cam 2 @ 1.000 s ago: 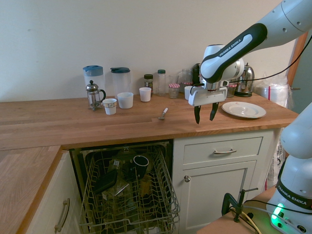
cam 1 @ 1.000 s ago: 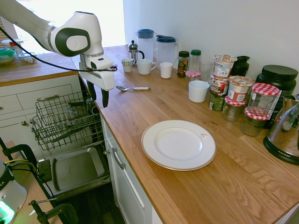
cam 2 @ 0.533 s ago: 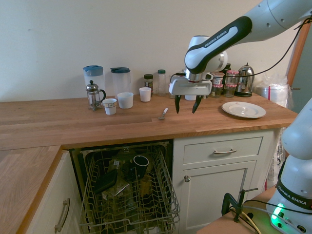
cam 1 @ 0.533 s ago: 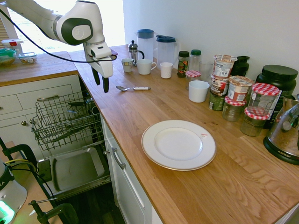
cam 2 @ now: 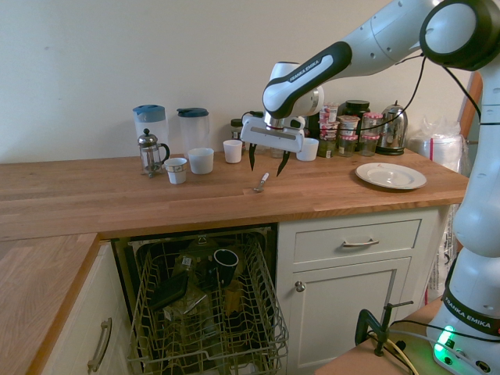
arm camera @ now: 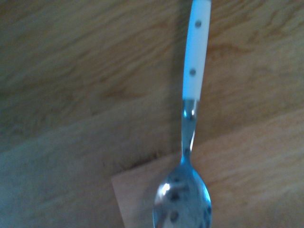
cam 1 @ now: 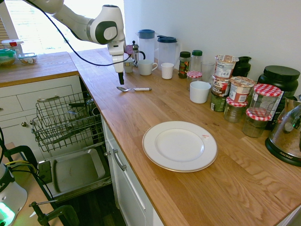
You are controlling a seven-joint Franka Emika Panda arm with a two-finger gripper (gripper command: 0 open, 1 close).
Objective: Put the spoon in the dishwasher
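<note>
While the released gripper (cam 2: 266, 161) hovers above the spoon (cam 2: 260, 183), its bowl (arm camera: 182, 202) is cropped.

the white arm (cam 2: 367, 39) reaches in from 2 o'clock in the second exterior view, and from 10 o'clock in the first exterior view, where its forearm slopes down to a rounded wrist joint (cam 1: 106, 31). below the wrist the hand turns nearly straight down, toward 6 o'clock. the gripper (cam 2: 266, 162) hangs at the end with its two dark fingers (cam 2: 252, 158) spread well apart, nothing between them; the jaws stand open. seen from the first exterior view the gripper (cam 1: 121, 78) shows edge-on, one finger behind the other, as a single dark sliver. a black cable loops along the arm at 9 o'clock of the wrist in that view.
</note>
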